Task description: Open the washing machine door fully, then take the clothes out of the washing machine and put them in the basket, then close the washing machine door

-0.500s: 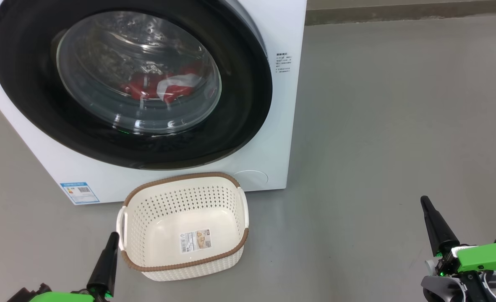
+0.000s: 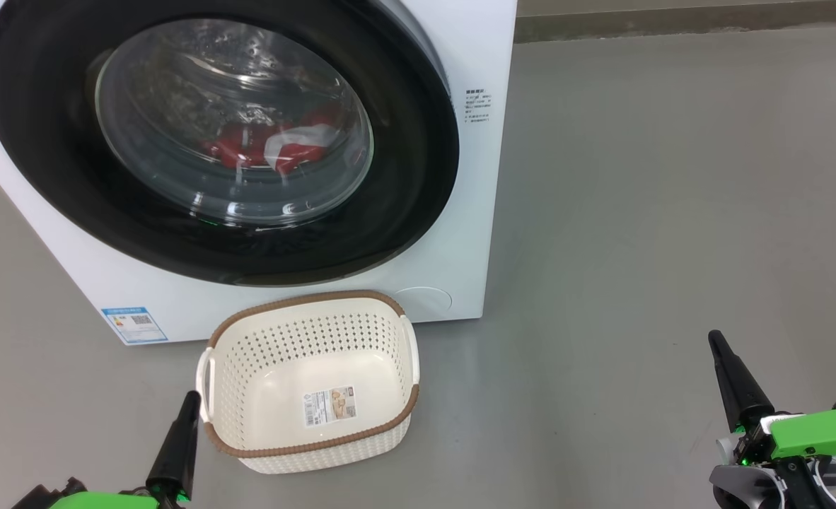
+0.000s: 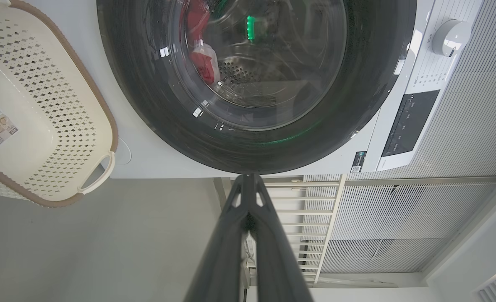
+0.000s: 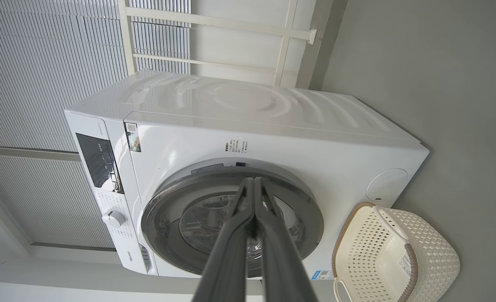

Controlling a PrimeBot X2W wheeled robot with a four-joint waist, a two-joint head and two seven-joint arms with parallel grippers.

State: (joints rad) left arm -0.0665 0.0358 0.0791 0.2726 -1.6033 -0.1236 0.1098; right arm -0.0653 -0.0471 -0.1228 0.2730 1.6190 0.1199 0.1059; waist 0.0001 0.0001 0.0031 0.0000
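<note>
The white washing machine (image 2: pixel 453 283) stands at upper left in the head view, its round black-rimmed door (image 2: pixel 404 205) closed flat against the front. Red and white clothes (image 2: pixel 276 145) show through the glass bowl, inside the drum. The cream basket (image 2: pixel 390 318) with brown rim sits on the floor in front of the machine, with nothing in it. My left gripper (image 2: pixel 190 399) is low at the left, just beside the basket's left handle, fingers shut (image 3: pixel 248 178). My right gripper (image 2: pixel 715 339) is far to the right over bare floor, fingers shut together (image 4: pixel 254 181).
Grey floor (image 2: pixel 637 212) stretches to the right of the machine. A blue label (image 2: pixel 134 324) sits at the machine's lower left corner. The control panel and knob (image 3: pixel 449 31) are on the machine's top strip. Behind it are ribbed wall panels and a white railing (image 4: pixel 214 21).
</note>
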